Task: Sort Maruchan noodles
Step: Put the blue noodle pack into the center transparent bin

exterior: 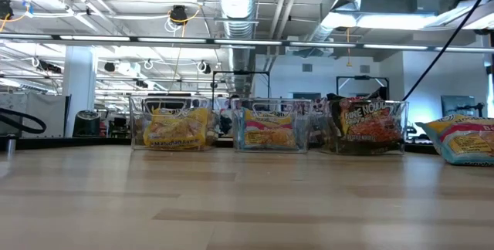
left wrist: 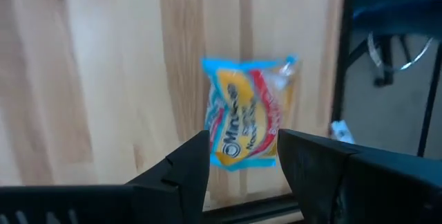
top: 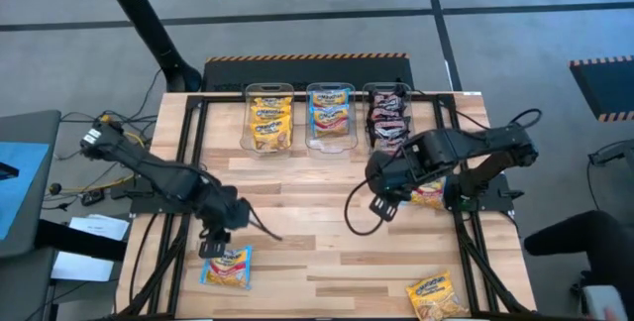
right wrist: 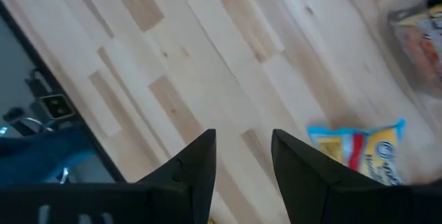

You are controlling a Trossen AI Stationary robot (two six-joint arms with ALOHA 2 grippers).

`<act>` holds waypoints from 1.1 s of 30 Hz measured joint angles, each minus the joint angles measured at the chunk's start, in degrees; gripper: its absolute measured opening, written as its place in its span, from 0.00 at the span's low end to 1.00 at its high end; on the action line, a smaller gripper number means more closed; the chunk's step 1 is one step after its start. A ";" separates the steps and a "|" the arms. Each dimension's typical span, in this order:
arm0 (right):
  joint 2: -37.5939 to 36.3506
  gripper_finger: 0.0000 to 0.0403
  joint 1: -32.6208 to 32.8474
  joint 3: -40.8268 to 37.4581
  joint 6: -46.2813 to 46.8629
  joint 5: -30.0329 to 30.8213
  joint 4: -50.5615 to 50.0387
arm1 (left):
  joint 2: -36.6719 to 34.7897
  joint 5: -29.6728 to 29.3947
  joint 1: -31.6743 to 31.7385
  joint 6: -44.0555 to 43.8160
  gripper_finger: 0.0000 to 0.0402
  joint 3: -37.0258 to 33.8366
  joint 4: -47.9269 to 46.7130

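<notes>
Three loose noodle packets lie flat on the table. A light blue one (top: 228,267) (left wrist: 248,113) is near the left front corner. My left gripper (top: 216,245) (left wrist: 242,144) moves part open well above it, fingers pointing down, touching nothing. A second light blue packet (top: 428,195) (right wrist: 359,151) (exterior: 465,139) lies on the right, partly under the right arm. My right gripper (top: 381,205) (right wrist: 243,141) hangs part open over bare wood beside it. A yellow-orange packet (top: 436,296) rests at the right near edge. More packets fill three bins.
Three clear bins stand in a row at the far edge: yellow packets in the left bin (top: 267,119), light blue in the middle bin (top: 330,115), dark ones in the right bin (top: 388,115). Black frame rails (top: 188,153) run along both table sides. Bare wood lies mid-table.
</notes>
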 joint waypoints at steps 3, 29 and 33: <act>0.00 0.41 1.25 0.00 0.47 0.00 1.57 | -0.03 0.99 -1.68 -2.51 0.39 -6.56 2.64; 0.00 0.41 3.24 0.00 0.30 0.38 6.35 | -0.07 6.97 -2.50 -3.50 0.39 -27.98 25.99; 0.00 0.41 3.22 0.00 0.28 1.29 6.35 | 0.61 7.47 -2.56 -3.55 0.39 -28.08 26.98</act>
